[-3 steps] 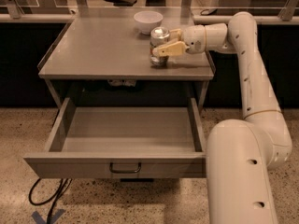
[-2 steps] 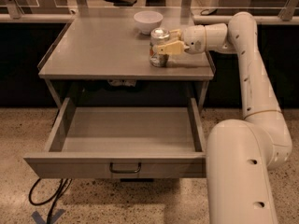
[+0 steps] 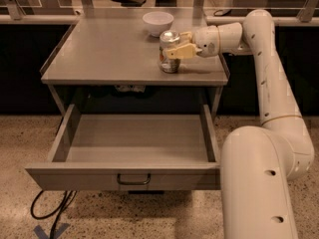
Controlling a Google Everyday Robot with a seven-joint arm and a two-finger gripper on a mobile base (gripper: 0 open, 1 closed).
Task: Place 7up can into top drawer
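Note:
The 7up can (image 3: 168, 59), with a silver top and a greenish label, stands upright on the grey tabletop (image 3: 104, 49) near its right edge. My gripper (image 3: 173, 45) reaches in from the right at can height. Its yellowish fingers (image 3: 178, 51) sit on either side of the can, closed against it. The top drawer (image 3: 75, 176) below the tabletop is pulled wide open, and its inside shows nothing in it. The dark bar handle (image 3: 133, 179) is at the centre of its front panel.
A white bowl (image 3: 158, 21) sits at the back of the tabletop, just behind and left of the can. My white arm (image 3: 269, 83) curves down the table's right side to the base (image 3: 256, 188) at the drawer's front right corner. A black cable (image 3: 47, 208) lies on the floor at front left.
The gripper has shifted slightly left onto the can, and its fingers now press closer around it. The can, bowl and drawer have not moved.

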